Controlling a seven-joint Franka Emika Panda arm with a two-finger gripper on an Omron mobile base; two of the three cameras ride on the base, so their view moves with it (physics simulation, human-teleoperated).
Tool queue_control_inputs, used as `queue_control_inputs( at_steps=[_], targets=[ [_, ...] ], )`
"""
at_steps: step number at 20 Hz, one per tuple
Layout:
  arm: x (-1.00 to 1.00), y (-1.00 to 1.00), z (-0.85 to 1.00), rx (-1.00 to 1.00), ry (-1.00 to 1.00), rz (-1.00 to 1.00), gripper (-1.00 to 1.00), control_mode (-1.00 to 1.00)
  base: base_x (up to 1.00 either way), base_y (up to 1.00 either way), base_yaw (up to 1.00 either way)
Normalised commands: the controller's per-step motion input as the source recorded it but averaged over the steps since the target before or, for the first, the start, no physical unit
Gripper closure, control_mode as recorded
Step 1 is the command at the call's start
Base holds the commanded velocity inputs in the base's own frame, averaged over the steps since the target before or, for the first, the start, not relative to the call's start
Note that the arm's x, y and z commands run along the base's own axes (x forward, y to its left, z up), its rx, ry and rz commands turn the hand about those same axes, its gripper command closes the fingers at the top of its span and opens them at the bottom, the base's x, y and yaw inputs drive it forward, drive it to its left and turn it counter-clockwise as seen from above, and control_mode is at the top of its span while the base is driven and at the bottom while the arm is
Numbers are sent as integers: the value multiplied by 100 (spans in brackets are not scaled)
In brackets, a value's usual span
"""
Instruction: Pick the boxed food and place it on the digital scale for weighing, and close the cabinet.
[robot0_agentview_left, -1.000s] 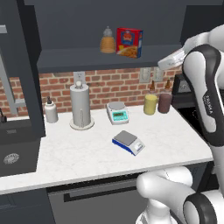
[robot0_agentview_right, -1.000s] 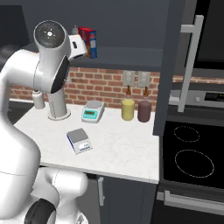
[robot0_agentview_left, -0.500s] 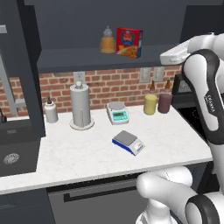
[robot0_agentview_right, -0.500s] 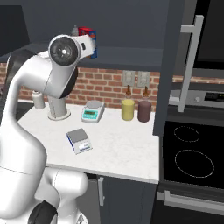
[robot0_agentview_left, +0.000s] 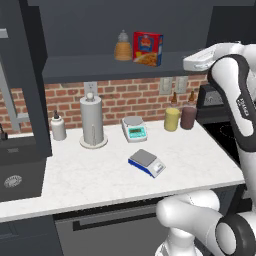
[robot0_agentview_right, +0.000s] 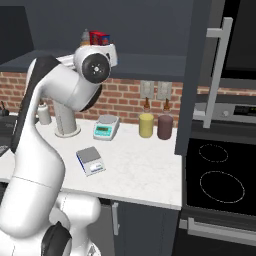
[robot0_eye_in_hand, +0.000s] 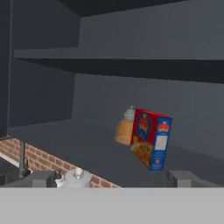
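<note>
One red cardboard box, the boxed food (robot0_agentview_left: 147, 48), stands up tall on the open cabinet (robot0_agentview_left: 30, 60) shelf, near the shelf's front edge. Its long side goes up and down. Its picture face looks out toward the room, turned a little to one side. In my hand view the box (robot0_eye_in_hand: 151, 139) looks tilted, with a blue side panel showing. Just beside it, and a bit behind, sits a round amber bottle (robot0_eye_in_hand: 125, 127) shaped like a bell. My gripper (robot0_eye_in_hand: 112, 178) is up at shelf height, apart from the box, and my two dark fingers (robot0_eye_in_hand: 183, 177) stand wide apart with nothing between them. Down on the white stone counter (robot0_agentview_left: 100, 170), the digital scale (robot0_agentview_left: 146, 162) lies flat near the middle, blue below, with a square grey plate on top.
</note>
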Motion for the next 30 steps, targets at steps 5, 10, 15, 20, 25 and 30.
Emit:
queue_control_inputs(
  at_steps=[5,10,15,20,25,30],
  targets=[
    [43,-7,0,4,0,9,-100,-100,0,0,0],
    [36,0,0,1,0,10,-100,-100,0,0,0],
    [45,0,0,1,0,8,-100,-100,0,0,0],
    [50,0,0,0,0,5,-100,-100,0,0,0],
    [47,1,0,0,0,4,-100,-100,0,0,0],
    [37,0,0,0,0,4,-100,-100,0,0,0]
  ],
)
